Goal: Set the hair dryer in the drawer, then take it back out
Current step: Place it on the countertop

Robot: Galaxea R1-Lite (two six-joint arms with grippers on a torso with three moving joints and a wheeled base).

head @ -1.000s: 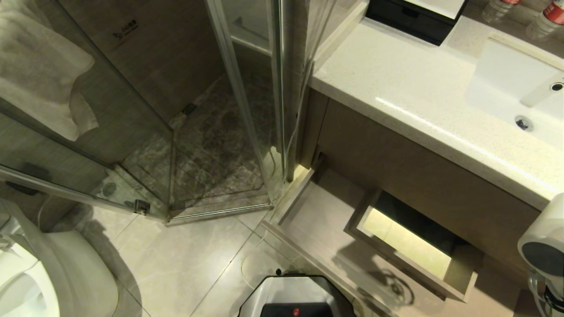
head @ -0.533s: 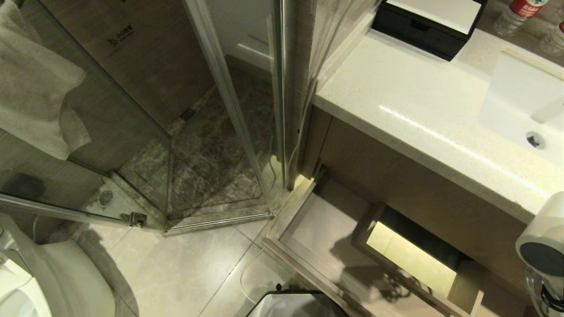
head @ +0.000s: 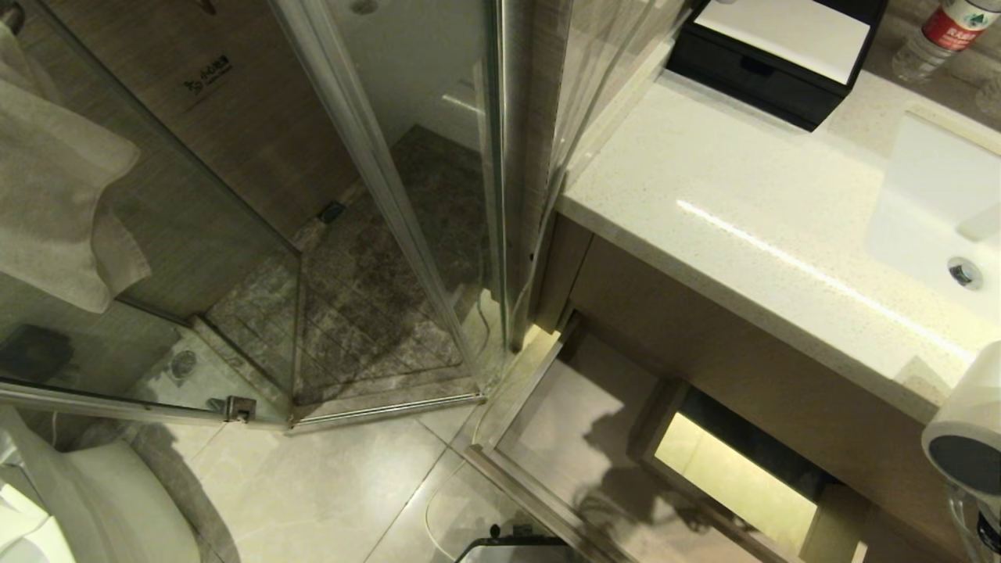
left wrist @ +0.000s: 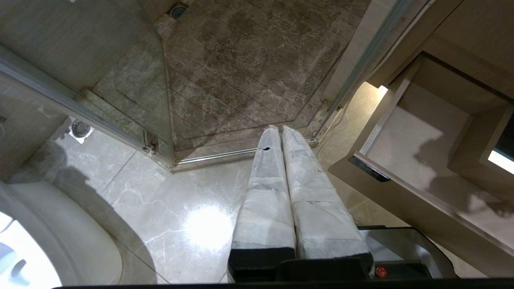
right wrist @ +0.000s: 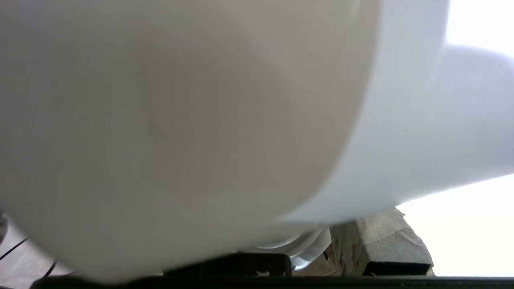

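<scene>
I have the hair dryer (head: 966, 438) at the far right edge of the head view, raised above the open drawer (head: 547, 422) and level with the front lip of the vanity tabletop (head: 735, 211). Its round grey rear grille faces me, and a loop of cord hangs under it. In the right wrist view the white barrel (right wrist: 180, 132) fills nearly everything, pressed close to the camera, with one wrapped finger (right wrist: 377, 249) of the right pincer showing beneath it. From that I read the right pincer as closed on the dryer, partway narrow around its body.

The drawer is pulled out below the tabletop, its pale floor bare where I can see it, with the box-shaped cut-out (head: 735, 477) lit from underneath. In the left wrist view the drawer's front edge carries a small black plate (left wrist: 368, 174).

My left pincer (left wrist: 280, 127) hangs over the tiled floor (left wrist: 180, 208) near the shower threshold, its two wrapped fingers (left wrist: 265, 200) pressed together and holding nothing.

A black box (head: 774, 59) and a water bottle (head: 934, 31) stand on the tabletop beside the sink (head: 938, 211).
</scene>
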